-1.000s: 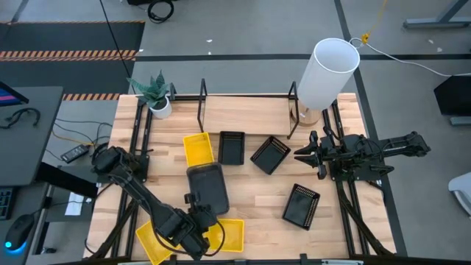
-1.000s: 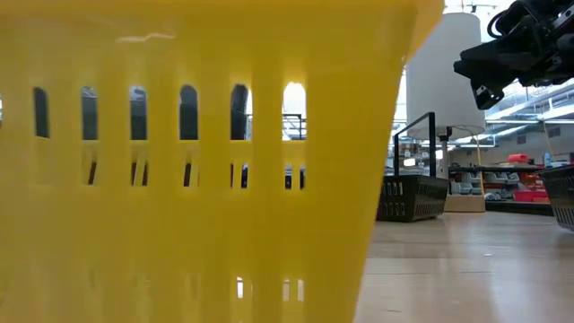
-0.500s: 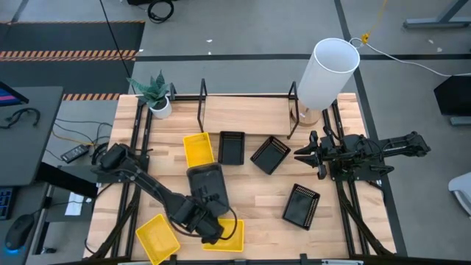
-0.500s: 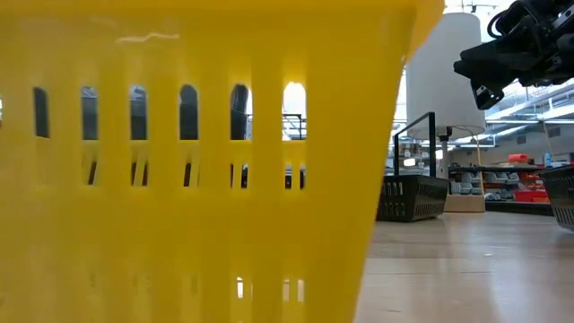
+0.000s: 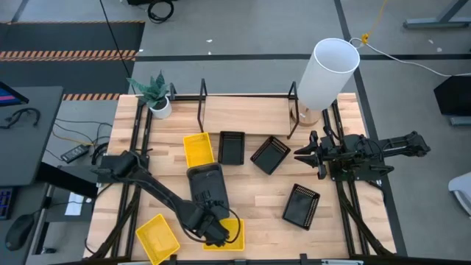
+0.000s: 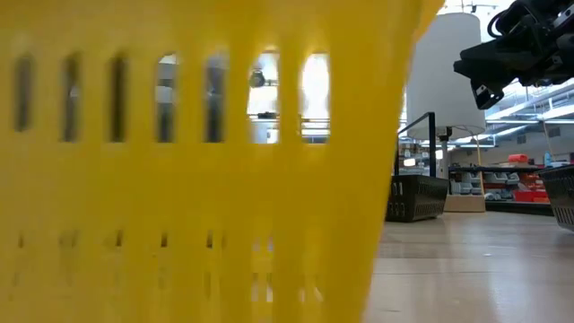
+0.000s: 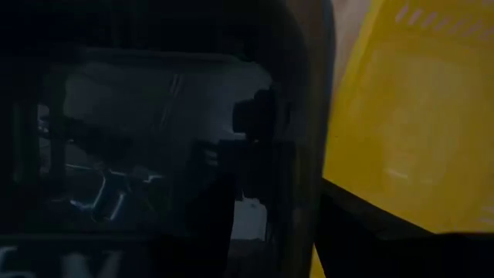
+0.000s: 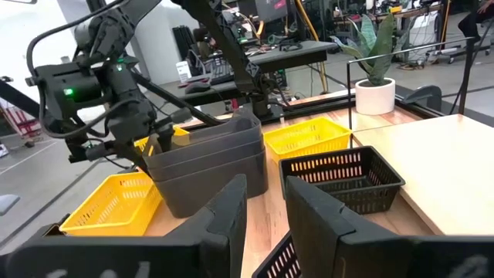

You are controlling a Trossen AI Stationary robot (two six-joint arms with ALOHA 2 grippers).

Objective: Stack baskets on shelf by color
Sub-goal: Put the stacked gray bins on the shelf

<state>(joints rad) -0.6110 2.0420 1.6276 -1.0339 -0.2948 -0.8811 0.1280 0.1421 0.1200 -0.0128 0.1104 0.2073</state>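
Observation:
My left gripper is low at the table's near edge, between the near end of the dark grey basket stack and a yellow basket. That basket fills the low view. The left wrist view shows the grey stack close up and the yellow basket beside it. A second yellow basket lies at the near left, a third farther back. Three black baskets rest flat on the table. My right gripper waits open above the table's right side.
The black tube shelf stands along the far edge with upright posts. A tall white cylinder is at the far right, and a potted plant at the far left. Bare wood lies between the grey stack and the black baskets.
My left gripper has travelled along the near edge toward the table's right, uncovering the near-left yellow basket and reaching the other yellow basket beside the grey stack. In the low view that basket has shifted and now shows blurred. My right arm has kept still.

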